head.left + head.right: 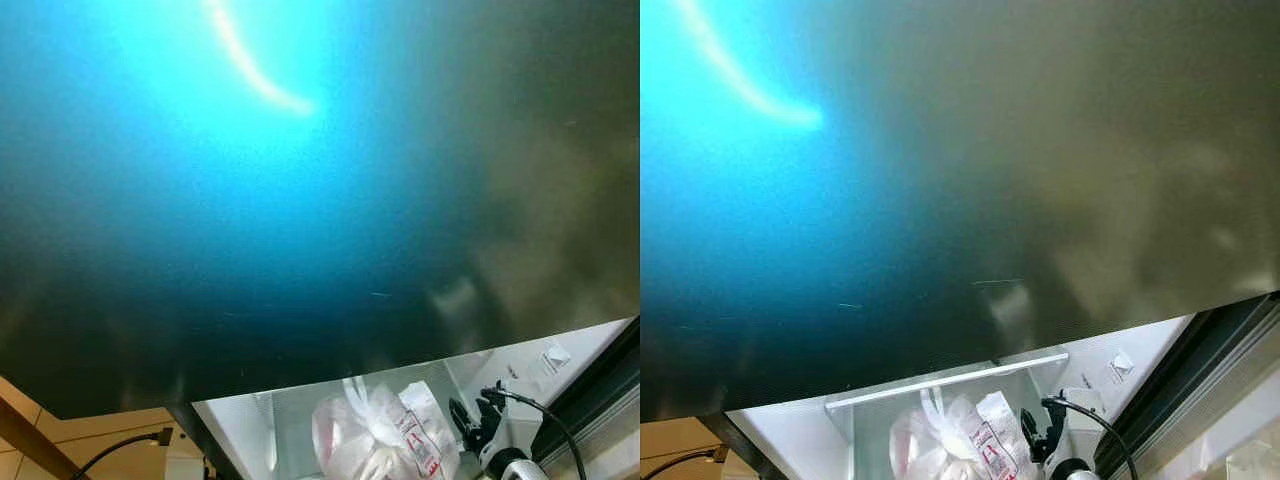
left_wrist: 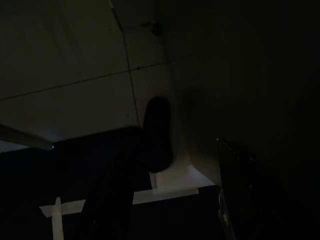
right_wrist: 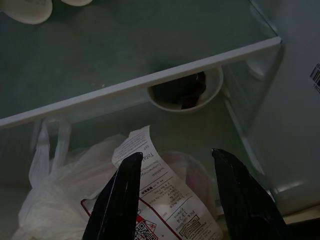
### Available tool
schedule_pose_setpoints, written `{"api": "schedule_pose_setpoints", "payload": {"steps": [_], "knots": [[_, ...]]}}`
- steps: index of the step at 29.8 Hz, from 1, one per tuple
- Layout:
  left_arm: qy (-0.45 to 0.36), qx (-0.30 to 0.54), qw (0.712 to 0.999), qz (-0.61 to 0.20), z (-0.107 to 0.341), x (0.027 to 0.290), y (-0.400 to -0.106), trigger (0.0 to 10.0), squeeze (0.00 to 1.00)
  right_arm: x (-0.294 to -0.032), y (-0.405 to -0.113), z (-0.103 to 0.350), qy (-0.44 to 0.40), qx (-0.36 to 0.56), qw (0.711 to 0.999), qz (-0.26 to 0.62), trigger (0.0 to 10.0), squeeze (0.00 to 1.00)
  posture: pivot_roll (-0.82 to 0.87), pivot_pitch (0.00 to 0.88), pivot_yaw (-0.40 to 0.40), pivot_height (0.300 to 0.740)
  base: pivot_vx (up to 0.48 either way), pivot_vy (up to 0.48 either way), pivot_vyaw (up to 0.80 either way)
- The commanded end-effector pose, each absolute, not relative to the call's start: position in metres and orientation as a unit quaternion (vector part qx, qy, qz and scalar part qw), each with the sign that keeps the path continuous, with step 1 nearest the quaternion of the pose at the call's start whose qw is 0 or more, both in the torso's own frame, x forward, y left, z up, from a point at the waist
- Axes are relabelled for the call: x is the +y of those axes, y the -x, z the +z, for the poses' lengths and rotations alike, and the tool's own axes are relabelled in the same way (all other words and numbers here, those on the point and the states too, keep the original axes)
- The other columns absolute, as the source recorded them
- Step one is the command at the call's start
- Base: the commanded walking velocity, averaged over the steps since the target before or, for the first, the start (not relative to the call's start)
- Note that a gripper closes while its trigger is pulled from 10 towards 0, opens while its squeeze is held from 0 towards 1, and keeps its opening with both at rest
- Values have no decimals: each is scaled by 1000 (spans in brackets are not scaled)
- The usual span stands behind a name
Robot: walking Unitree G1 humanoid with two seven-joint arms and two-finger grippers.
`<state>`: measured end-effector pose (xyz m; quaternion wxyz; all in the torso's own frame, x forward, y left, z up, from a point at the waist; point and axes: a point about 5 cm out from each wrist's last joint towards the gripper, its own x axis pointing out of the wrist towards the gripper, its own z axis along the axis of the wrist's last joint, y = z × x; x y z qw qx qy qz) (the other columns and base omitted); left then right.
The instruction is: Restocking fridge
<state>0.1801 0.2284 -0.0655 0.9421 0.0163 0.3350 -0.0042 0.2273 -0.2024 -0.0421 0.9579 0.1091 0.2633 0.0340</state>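
One right end effector spread open over bag | left unclear, dark | fridge door blocks view

floor tiles pale | cable black, in the air above them

A dark glossy panel blocks most of my head view, a blue glare smeared across it. The white plastic bag is cut off below, its receipt print too small to read. A bowl sits half hidden under the glass shelf. My left wrist camera's nearly black.
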Motion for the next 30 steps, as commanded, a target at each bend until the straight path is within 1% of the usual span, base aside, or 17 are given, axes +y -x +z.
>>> {"api": "schedule_pose_setpoints", "payload": {"steps": [1,9,17,30], "knots": [[-23,339,940,-5,-66,232,-177,10000,0,-202,-224,-44,-110,264,958,30,10000,0,-7,39,17,672,0,0,0],[-22,342,939,-10,-67,232,-176,10000,0,-204,-224,-43,-104,259,960,22,10000,0,-18,28,25,672,0,0,0],[-22,339,940,-15,-66,230,-178,10000,0,-204,-223,-42,-126,245,961,38,10000,0,-25,20,29,672,0,0,0],[-17,318,948,-23,-63,222,-182,10000,0,-204,-223,-41,-124,247,960,46,10000,0,-27,17,22,732,0,0,0]]}}
